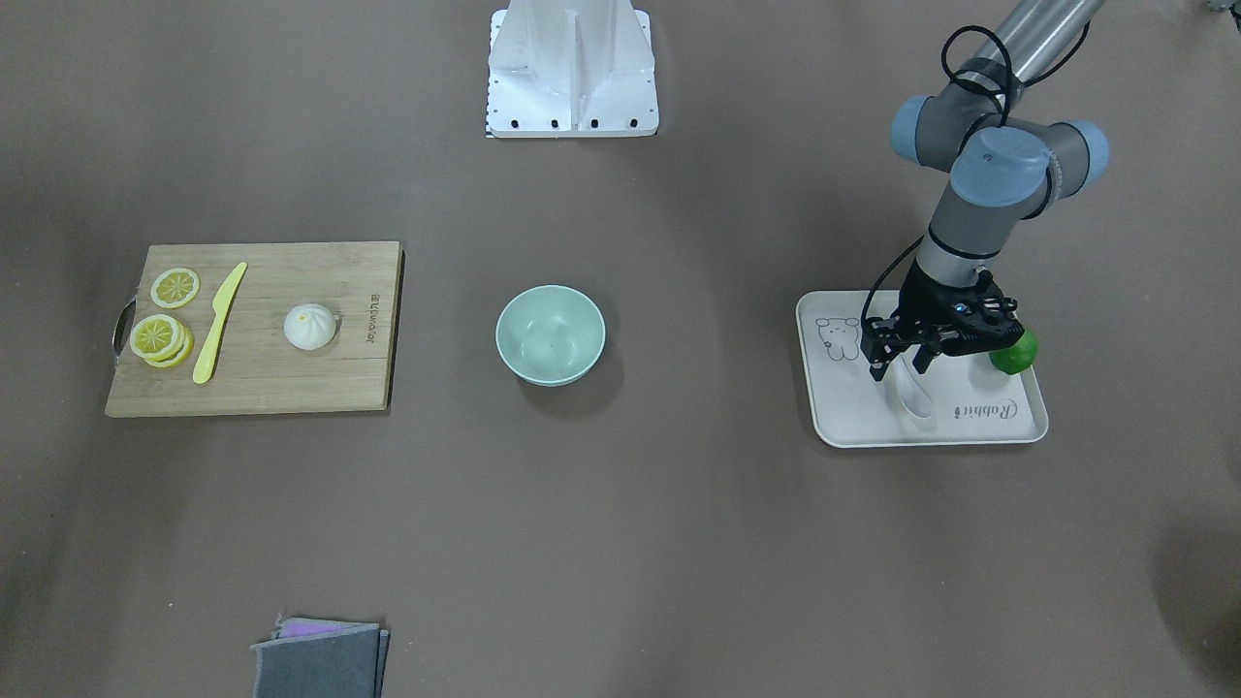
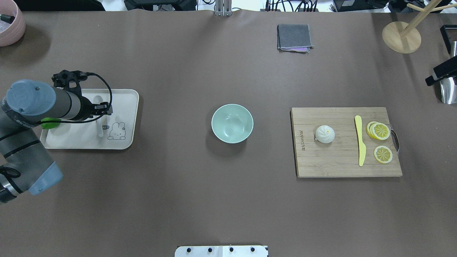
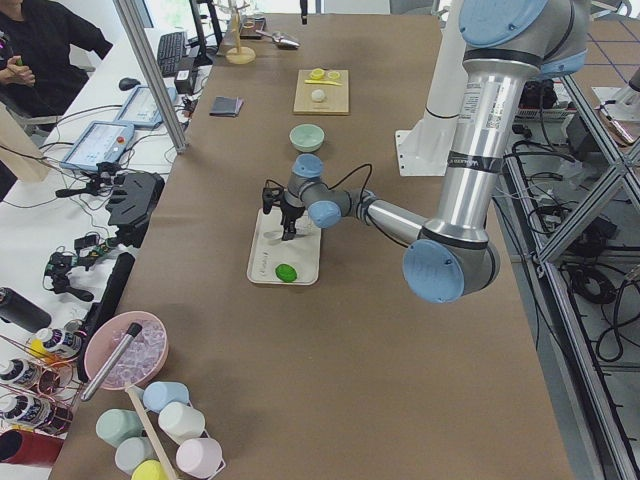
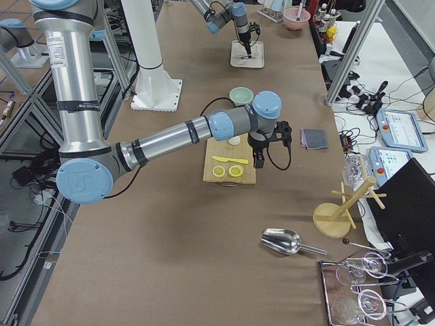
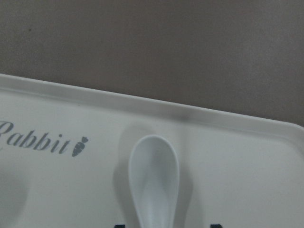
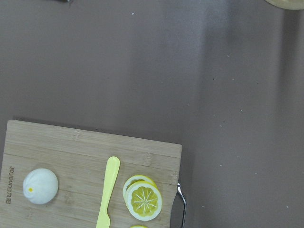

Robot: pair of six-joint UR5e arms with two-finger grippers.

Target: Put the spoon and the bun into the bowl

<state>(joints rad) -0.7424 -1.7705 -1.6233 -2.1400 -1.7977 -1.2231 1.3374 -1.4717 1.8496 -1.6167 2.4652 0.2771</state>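
The white spoon [image 1: 916,394] lies on the cream tray [image 1: 970,427], scoop toward the tray's outer rim. My left gripper [image 1: 900,366] is open and low over the tray, its two fingertips on either side of the spoon's handle; the left wrist view shows the spoon [image 5: 154,185] between them. The bun [image 1: 310,326] sits on the wooden cutting board [image 1: 291,383], also in the right wrist view [image 6: 40,185]. The mint-green bowl [image 1: 550,334] stands empty mid-table. My right gripper [image 4: 258,159] hangs high above the board's end; I cannot tell whether it is open.
A green lime [image 1: 1016,354] sits on the tray beside the left wrist. A yellow knife [image 1: 218,325] and lemon slices [image 1: 175,288] lie on the board. A folded grey cloth [image 1: 320,659] lies at the operators' edge. The robot base [image 1: 572,68] stands behind the bowl.
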